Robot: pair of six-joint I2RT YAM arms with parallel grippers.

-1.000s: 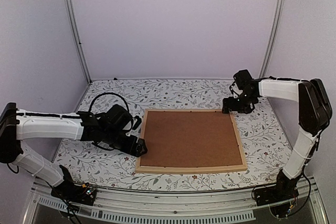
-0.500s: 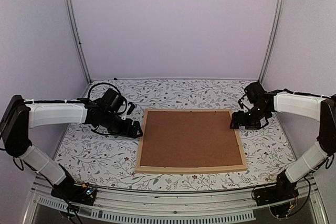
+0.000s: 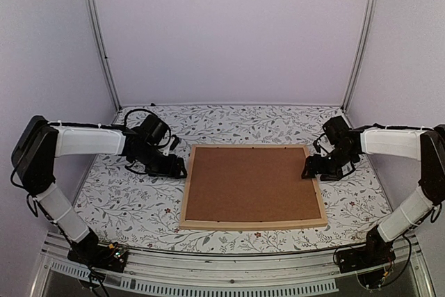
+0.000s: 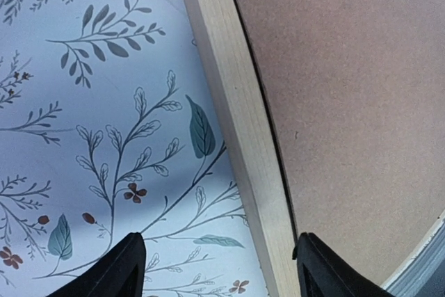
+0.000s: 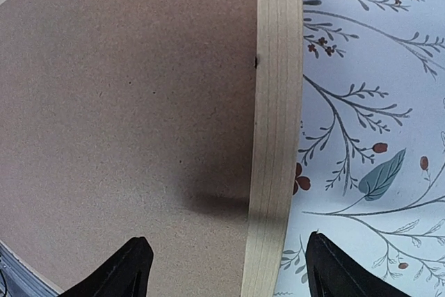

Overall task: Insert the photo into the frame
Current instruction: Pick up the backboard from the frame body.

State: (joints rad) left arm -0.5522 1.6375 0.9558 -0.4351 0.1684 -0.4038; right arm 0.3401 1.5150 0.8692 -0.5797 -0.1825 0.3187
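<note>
The frame (image 3: 254, 225), thin light-wood bars, lies flat on the floral table with a plain brown backing board (image 3: 252, 182) filling it. The photo is hidden. My left gripper (image 3: 179, 170) hovers over the frame's left bar near its far end, open. In the left wrist view the bar (image 4: 240, 123) runs between its black fingertips (image 4: 125, 269). My right gripper (image 3: 309, 172) is open over the right bar, also toward the far end. The right wrist view shows that bar (image 5: 274, 137) between the jaws, with the board (image 5: 125, 102) to its left.
A floral tablecloth (image 3: 139, 206) covers the table. Lilac walls and metal corner posts (image 3: 101, 39) close in the back and sides. A black cable loop (image 3: 128, 126) arches over the left wrist. The metal rail (image 3: 222, 269) with the arm bases runs along the near edge.
The left gripper slid from the frame's near-left part toward its far-left part. The right gripper came from the far-right corner down along the right bar. Both jaws narrowed slightly.
</note>
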